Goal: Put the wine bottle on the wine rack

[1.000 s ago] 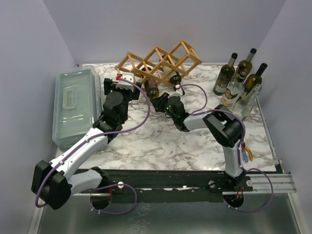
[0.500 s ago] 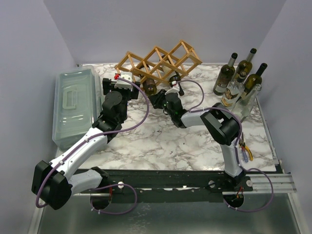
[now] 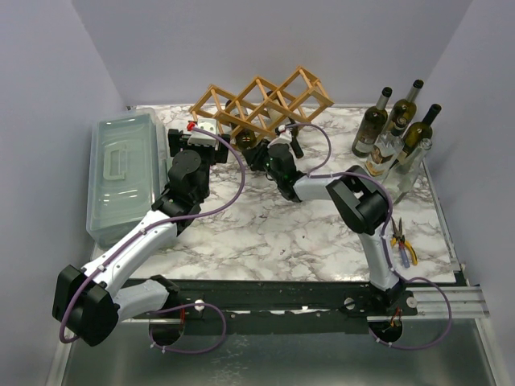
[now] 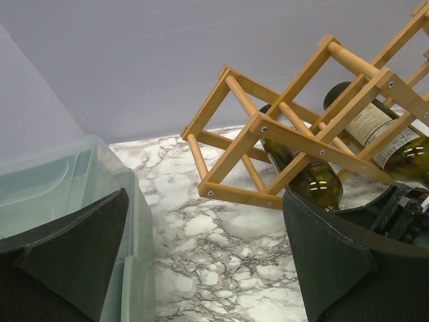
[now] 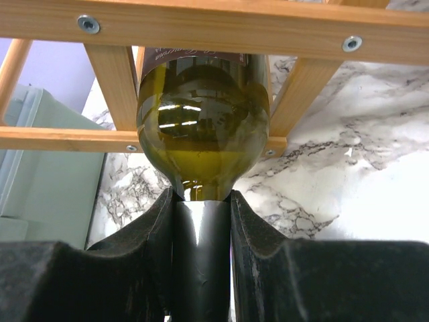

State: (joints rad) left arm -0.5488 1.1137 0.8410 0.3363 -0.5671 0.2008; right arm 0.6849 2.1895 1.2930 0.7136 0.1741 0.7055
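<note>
Green wine bottle [image 5: 203, 121] lies body-first in a cell of the light-wood wine rack [image 5: 201, 25].

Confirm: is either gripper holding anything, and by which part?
Right gripper holds the wine bottle by its neck, body in the wine rack. Left gripper is open, empty.

Bright, even, diffuse light fills all three views, and the shadows on the marbled surface [image 3: 265, 233] are faint and soft-edged. In the right wrist view, small white glints sit on the wine bottle [image 5: 201, 127] at centre, and its neck foil shows a dull sheen. Nothing shows motion blur.
</note>
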